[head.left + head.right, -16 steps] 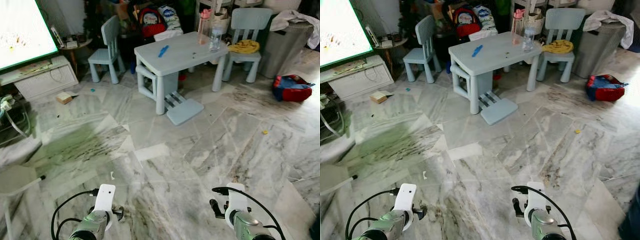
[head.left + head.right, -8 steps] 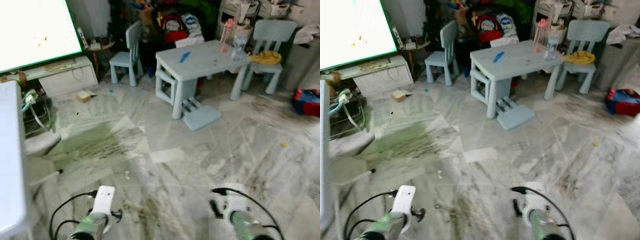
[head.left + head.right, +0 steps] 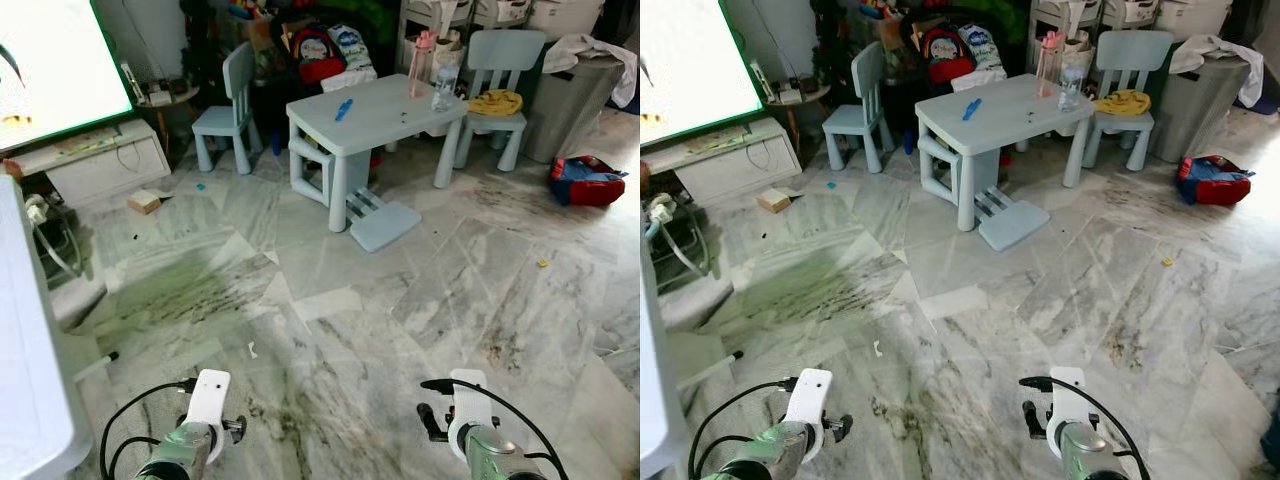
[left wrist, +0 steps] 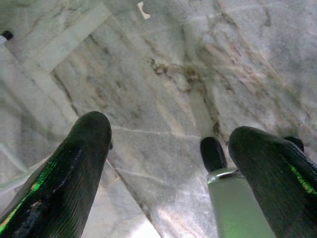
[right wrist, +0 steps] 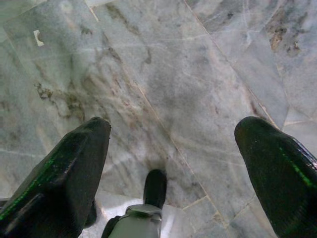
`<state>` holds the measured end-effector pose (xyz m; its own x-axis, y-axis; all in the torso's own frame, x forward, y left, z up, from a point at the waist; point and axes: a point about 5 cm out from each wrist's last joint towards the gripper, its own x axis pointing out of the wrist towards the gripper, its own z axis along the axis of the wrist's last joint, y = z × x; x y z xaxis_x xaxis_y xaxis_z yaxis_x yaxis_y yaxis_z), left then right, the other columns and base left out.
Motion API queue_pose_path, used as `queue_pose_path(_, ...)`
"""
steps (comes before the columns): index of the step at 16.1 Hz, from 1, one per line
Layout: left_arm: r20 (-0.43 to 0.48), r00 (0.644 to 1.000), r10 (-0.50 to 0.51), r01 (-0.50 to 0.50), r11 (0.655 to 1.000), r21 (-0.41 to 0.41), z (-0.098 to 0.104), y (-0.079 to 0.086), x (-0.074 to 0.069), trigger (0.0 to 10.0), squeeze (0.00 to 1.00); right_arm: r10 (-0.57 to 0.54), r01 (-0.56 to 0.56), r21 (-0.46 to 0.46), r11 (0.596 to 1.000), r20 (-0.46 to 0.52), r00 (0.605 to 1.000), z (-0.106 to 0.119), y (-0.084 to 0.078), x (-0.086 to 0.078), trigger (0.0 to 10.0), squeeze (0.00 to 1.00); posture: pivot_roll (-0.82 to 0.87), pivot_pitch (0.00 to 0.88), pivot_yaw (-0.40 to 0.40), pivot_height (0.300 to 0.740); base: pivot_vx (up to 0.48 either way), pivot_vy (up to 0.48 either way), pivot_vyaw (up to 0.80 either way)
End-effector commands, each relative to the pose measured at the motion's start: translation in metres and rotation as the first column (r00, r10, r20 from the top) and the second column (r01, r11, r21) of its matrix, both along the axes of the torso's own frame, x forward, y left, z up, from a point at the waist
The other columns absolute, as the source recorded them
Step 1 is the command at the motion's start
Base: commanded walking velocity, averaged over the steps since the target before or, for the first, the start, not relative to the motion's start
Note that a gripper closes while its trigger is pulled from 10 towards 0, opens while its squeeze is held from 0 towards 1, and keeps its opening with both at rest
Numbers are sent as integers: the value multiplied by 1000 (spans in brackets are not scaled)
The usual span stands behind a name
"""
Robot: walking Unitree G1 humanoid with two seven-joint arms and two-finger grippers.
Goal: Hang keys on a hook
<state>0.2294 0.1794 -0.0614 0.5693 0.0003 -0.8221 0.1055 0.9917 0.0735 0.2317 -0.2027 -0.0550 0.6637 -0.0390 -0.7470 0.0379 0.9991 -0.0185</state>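
I can't find keys or a hook, so I can't tell where the keys are or how they look; progress can't be judged beyond that. My left gripper (image 4: pixel 163 163) and right gripper (image 5: pixel 173 163) hang low at the bottom of the head views over the marble floor (image 3: pixel 400 300), jaws spread on both, nothing between them. Light blue table (image 3: pixel 375 110) with chairs sits upper centre, bright screen (image 3: pixel 50 60) upper left. If keys remain to be picked up, they lie outside what I see.
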Motion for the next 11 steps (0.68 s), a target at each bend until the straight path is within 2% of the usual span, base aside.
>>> queue_pose_path(1,-2,1000,-9,9,1000,12,0,2,0,10000,0,-2,2,2,1000,13,1000,3,0,4,10000,0,-65,35,63,740,0,0,0)
queue_pose_path(7,-3,999,-39,39,999,6,0,1,0,10000,0,19,-19,-12,1000,8,1000,3,1,4,10000,0,-72,34,58,740,0,0,0)
queue_pose_path(10,-4,999,-36,36,999,-9,0,1,0,10000,0,27,-27,-17,999,4,1000,3,1,4,10000,0,-69,31,57,740,0,-376,0)
queue_pose_path(11,-4,999,-36,36,999,-5,0,2,0,10000,0,27,-27,-17,999,4,1000,3,2,5,10000,0,-69,32,59,740,0,0,0)
